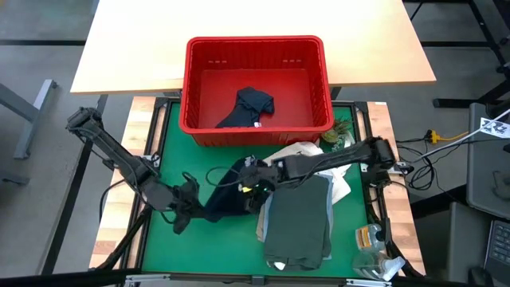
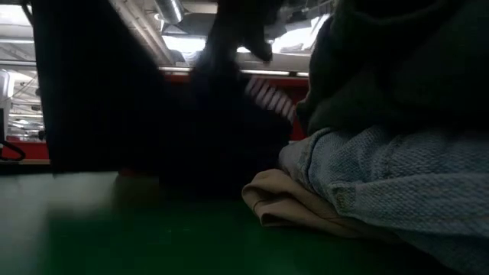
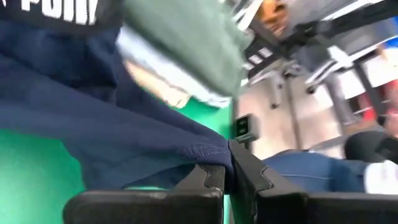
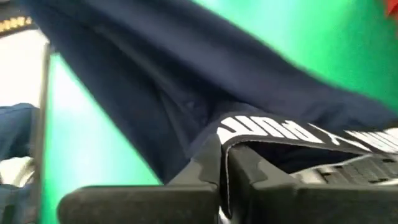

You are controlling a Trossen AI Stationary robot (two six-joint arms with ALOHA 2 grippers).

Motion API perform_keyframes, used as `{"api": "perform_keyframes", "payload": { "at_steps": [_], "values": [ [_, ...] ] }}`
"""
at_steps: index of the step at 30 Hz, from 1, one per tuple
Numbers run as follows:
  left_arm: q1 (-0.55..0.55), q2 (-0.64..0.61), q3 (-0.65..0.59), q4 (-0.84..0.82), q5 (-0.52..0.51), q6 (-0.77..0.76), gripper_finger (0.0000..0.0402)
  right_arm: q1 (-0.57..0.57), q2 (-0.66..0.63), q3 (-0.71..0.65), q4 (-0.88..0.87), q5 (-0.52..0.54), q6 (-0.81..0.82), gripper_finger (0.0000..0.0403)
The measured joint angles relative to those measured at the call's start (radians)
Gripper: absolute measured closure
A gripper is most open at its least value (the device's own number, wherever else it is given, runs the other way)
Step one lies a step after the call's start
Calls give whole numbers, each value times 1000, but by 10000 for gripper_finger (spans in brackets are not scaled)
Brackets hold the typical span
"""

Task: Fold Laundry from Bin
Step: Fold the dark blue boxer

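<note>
- The left gripper (image 1: 189, 201) was clamped on one edge of the navy shorts (image 1: 227, 199); the right gripper (image 1: 253, 177) pinched their lettered waistband, the cloth spread between them.
- Right of both lay a folded stack, olive garment (image 1: 301, 219) on top.
- Beyond them, the bin (image 1: 256, 48) held one dark piece (image 1: 249, 106); by my reckoning, folding was past halfway.

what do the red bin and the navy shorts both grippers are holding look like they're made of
Red bin: looks like rigid moulded plastic, slightly glossy, with a thick rim and rows of small slots in the walls.

Navy shorts: soft matte woven or knit fabric, probably a light synthetic or cotton. It drapes and creases between the left gripper and right gripper, both shut on it, and has a white-lettered waistband.
</note>
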Motion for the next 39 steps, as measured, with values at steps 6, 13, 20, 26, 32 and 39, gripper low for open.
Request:
{"api": "perform_keyframes", "payload": {
  "at_steps": [6, 13, 20, 26, 32, 39],
  "values": [
    [0, -208, 2, -74, 29, -22, 401, -1, -121, 142, -154, 44, -20, 398],
    [1, -461, 2, -174, 9, -26, 401, 0, -206, 321, -276, 124, -24, 394],
    [1, -613, 2, -362, -10, -79, 401, 0, -222, 442, -493, 263, -28, 396],
    [1, -645, 2, -533, -12, -169, 401, 0, -221, 472, -606, 351, 1, 400],
    [1, -645, 3, -559, -11, -187, 401, -1, -221, 474, -582, 351, 2, 395],
    [1, -644, 106, -630, -21, -210, 401, -1, -221, 474, -454, 345, -10, 394]
  ]
}}
